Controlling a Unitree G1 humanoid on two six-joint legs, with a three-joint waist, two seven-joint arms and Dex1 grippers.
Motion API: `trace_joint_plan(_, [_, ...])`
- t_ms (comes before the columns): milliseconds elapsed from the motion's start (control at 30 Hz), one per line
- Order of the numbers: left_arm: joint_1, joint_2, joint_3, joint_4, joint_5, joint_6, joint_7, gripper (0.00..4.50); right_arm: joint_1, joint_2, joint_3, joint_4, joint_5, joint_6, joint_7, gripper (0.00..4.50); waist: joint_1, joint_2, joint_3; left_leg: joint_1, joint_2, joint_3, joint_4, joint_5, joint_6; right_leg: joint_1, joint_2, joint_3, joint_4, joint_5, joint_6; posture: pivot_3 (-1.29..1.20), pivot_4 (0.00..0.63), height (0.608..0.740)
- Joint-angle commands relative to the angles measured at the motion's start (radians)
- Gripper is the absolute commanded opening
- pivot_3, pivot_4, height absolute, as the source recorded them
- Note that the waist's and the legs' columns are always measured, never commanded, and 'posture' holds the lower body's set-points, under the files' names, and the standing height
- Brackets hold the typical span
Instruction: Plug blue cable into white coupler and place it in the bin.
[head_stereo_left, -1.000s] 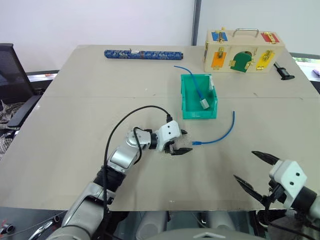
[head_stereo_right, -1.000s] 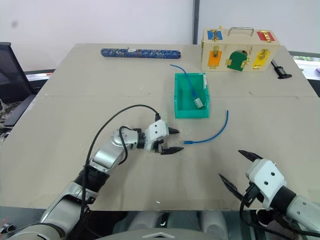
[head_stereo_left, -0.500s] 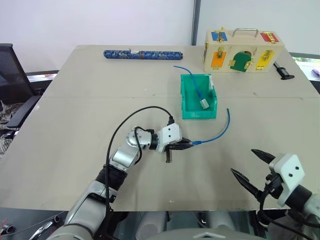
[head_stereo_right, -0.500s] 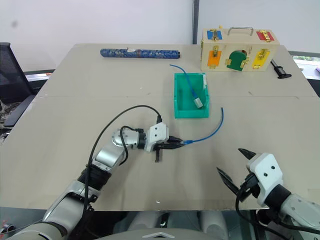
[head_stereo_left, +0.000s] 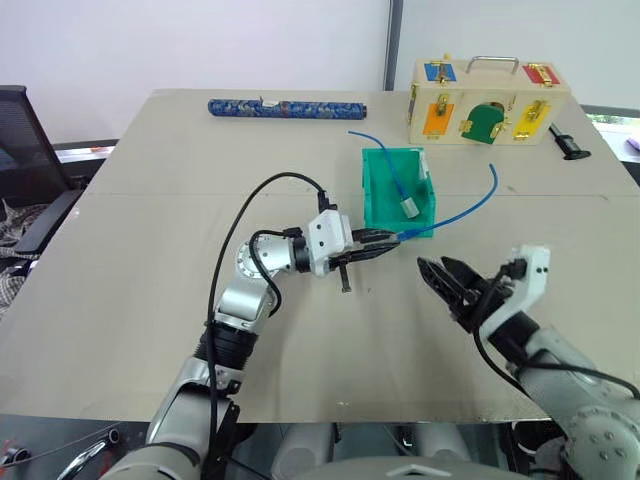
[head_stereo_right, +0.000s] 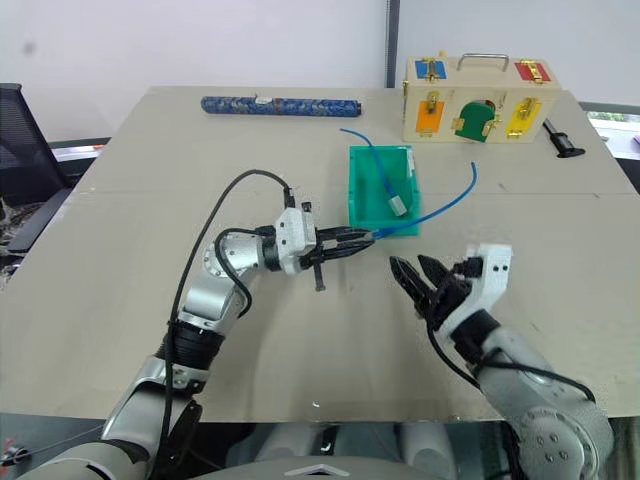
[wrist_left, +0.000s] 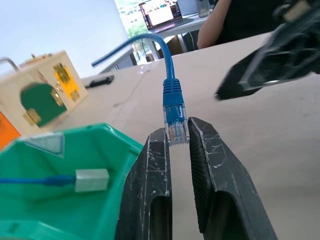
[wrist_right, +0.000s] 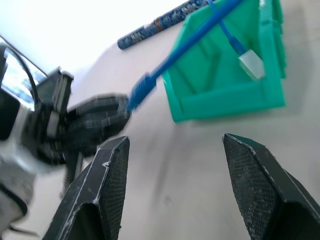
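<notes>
The blue cable (head_stereo_left: 455, 215) hangs in the air in front of the bin (head_stereo_left: 368, 190), its free end arching up to the right. My left gripper (head_stereo_left: 390, 240) is shut on the cable's clear plug (wrist_left: 175, 127), held level and pointing right, with the blue boot sticking out past the fingers. My right gripper (head_stereo_left: 432, 266) stands open a little to the right of the plug, pointing toward it with nothing between its fingers (wrist_right: 107, 180). The teal bin (wrist_right: 225, 100) holds another blue cable ending in a grey-white block (head_stereo_left: 409, 207). The white coupler is that block.
At the table's back right stands a pale wooden box (head_stereo_left: 485, 100) with coloured doors, and a black tool (head_stereo_left: 565, 143) lies beside it. A blue patterned roll (head_stereo_left: 285, 107) lies along the back edge. A person's arm (wrist_left: 235, 20) shows beyond the table.
My left gripper shut on the cable's plug end and lifted it off the table up toward the bin. The right gripper swung up and left from the table's front edge toward the plug, rolling over.
</notes>
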Motion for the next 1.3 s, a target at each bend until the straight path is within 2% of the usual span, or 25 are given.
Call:
trace_joint_plan(33, [-0.024,0.001,0.003,-0.011,0.018,-0.082,0.007,0.0,-0.071,0.01,-0.002,0.043,0.126,-0.016,-0.096,2.86,0.0,0.0,0.0,0.0,0.0,0.0,0.0,0.0,0.0,0.0,0.0,0.0,0.0,0.0,0.0,0.0,0.15,0.74])
trace_joint_plan(167, [-0.021,-0.003,-0.002,-0.023,0.023,-0.091,0.015,0.0,-0.134,-0.001,-0.002,0.087,0.21,-0.057,-0.17,1.55,-0.007,0.0,0.0,0.0,-0.001,0.0,0.0,0.0,0.0,0.0,0.0,0.0,0.0,0.0,0.0,0.0,0.15,0.74])
trace_joint_plan(600, [-0.016,-0.006,-0.016,-0.06,0.024,-0.069,0.036,0.0,-0.166,-0.109,0.085,0.12,0.347,-0.146,-0.248,1.55,-0.023,0.0,0.0,0.0,0.0,0.0,0.0,0.0,0.0,0.0,0.001,0.0,0.001,0.0,0.0,0.0,0.15,0.74])
trace_joint_plan(767, [-0.009,-0.003,-0.021,-0.074,0.024,-0.065,0.036,0.0,-0.17,-0.146,0.106,0.128,0.368,-0.181,-0.263,0.07,-0.024,0.0,0.0,0.0,0.0,0.0,0.0,0.0,0.0,0.0,0.001,0.001,0.001,0.0,0.0,0.0,0.15,0.74])
trace_joint_plan(1033, [0.012,0.017,-0.015,-0.095,-0.015,-0.012,0.021,0.0,-0.168,-0.196,0.137,0.134,0.396,-0.226,-0.266,0.07,-0.023,0.0,0.0,0.0,0.0,0.0,0.0,0.0,0.0,0.0,0.002,0.001,0.001,0.0,0.0,0.0,0.15,0.74])
trace_joint_plan(1067, [0.019,0.02,-0.004,-0.109,-0.029,0.025,0.032,0.99,-0.169,-0.201,0.142,0.136,0.399,-0.23,-0.264,0.0,-0.024,0.0,0.0,0.0,0.0,0.0,0.0,0.0,0.0,0.0,0.002,0.001,0.001,0.0,0.0,0.0,0.15,0.74])
trace_joint_plan(1200, [0.069,0.064,0.057,-0.179,-0.071,0.172,0.082,2.5,-0.162,-0.219,0.157,0.144,0.407,-0.245,-0.249,0.0,-0.026,0.0,0.0,0.0,0.0,0.0,0.0,0.0,0.0,0.0,0.002,0.001,0.001,0.0,0.0,0.0,0.15,0.74])
trace_joint_plan(1267, [0.111,0.106,0.107,-0.221,-0.107,0.267,0.111,3.51,-0.159,-0.226,0.165,0.153,0.406,-0.251,-0.239,0.0,-0.029,0.0,0.0,0.0,0.001,0.0,0.0,0.0,0.0,0.0,0.003,0.002,0.001,0.0,0.0,0.0,0.15,0.74])
trace_joint_plan(1300, [0.13,0.127,0.135,-0.238,-0.12,0.306,0.128,3.51,-0.159,-0.23,0.169,0.159,0.406,-0.253,-0.234,0.0,-0.031,0.0,0.0,0.0,0.001,0.0,0.0,0.0,0.0,0.0,0.003,0.002,0.001,0.0,0.0,0.0,0.15,0.74])
